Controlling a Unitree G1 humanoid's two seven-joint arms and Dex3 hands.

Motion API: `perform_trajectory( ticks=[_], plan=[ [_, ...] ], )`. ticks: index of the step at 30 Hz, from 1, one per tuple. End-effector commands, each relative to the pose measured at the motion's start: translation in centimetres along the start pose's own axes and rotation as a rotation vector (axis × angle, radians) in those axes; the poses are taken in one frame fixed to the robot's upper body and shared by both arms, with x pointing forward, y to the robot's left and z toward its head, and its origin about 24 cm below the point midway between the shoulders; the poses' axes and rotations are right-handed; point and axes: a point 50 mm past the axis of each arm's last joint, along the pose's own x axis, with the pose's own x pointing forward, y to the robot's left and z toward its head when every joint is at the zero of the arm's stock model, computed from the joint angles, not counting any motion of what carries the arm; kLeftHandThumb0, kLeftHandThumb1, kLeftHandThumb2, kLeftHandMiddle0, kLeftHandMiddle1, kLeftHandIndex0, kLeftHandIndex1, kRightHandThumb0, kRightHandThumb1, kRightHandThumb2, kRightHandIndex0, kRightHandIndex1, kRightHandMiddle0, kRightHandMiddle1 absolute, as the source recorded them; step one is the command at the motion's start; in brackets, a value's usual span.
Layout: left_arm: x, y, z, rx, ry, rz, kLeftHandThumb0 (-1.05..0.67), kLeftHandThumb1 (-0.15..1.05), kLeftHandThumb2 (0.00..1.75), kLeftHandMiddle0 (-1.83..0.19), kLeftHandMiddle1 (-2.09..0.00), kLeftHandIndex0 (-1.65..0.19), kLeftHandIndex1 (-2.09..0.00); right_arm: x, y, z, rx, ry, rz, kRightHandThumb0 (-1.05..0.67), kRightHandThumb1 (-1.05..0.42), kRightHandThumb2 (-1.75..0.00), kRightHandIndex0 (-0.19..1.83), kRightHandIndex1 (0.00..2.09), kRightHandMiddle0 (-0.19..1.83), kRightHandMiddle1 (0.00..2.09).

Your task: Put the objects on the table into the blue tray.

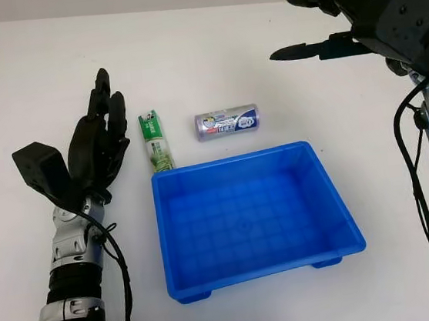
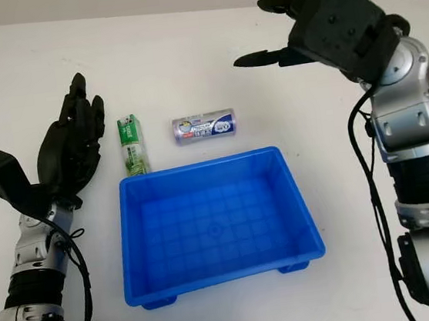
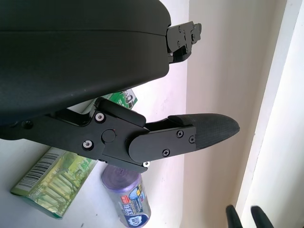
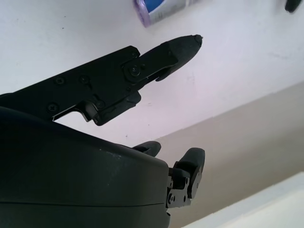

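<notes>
Blue tray (image 1: 327,194) sits in the middle of the white table (image 1: 27,81). Just past its far edge lie a green pack (image 1: 155,141) and a purple roll (image 1: 227,122). The left hand (image 1: 101,142) is open, near the pack's left side. The right hand (image 1: 352,5) is open, high at the far right.

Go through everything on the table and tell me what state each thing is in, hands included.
blue tray: upright on the table, nothing inside.
green packet: lying flat just beyond the tray's far left corner, not in the tray.
purple roll: on its side beyond the tray's far wall, not in the tray.
left hand: open, beside the green packet, holding nothing.
right hand: open, raised above the table's far right, holding nothing.
</notes>
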Motion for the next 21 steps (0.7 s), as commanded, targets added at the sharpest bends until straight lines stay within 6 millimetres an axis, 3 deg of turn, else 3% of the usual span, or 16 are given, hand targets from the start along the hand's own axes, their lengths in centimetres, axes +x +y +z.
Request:
perform_trajectory(
  ticks=[1,12,18,19,20,21],
  plan=[
    [0.4,-0.2,0.5,0.007,-0.020,-0.009,-0.76,1.05,0.58,0.19,0.00,0.19,0.00,0.3,-0.1,0.4,-0.035,-0.022,0.013,-0.60,-0.84,-0.05,0.28,0.29,0.11,0.53],
    [0.4,-0.3,0.6,0.008,-0.021,-0.010,-0.76,1.05,0.56,0.19,0.00,0.19,0.00,1.8,3.1,1.1,-0.136,-0.048,0.144,-0.62,-0.84,-0.06,0.30,0.26,0.11,0.55],
    [0.5,-0.5,0.4,0.002,-0.023,-0.009,-0.75,1.05,0.57,0.19,0.00,0.19,0.00,2.2,4.4,1.5,-0.219,-0.095,0.201,-0.65,-0.85,-0.06,0.33,0.28,0.07,0.67],
    [0.5,-0.5,0.4,0.004,-0.022,-0.009,-0.76,1.05,0.57,0.19,0.00,0.19,0.00,2.3,4.6,1.5,-0.230,-0.094,0.210,-0.67,-0.85,-0.06,0.32,0.46,0.07,0.67],
    [0.5,-0.5,0.3,0.003,-0.022,-0.010,-0.76,1.05,0.58,0.19,0.00,0.19,0.00,2.5,4.9,1.6,-0.248,-0.102,0.214,-0.68,-0.85,-0.06,0.12,1.01,0.07,0.67],
    [0.5,-0.5,0.3,0.003,-0.023,-0.011,-0.76,1.05,0.58,0.19,0.00,0.19,0.00,2.6,5.1,1.7,-0.266,-0.108,0.219,-0.69,-0.85,-0.05,-0.03,1.44,0.07,0.69]
  ],
)
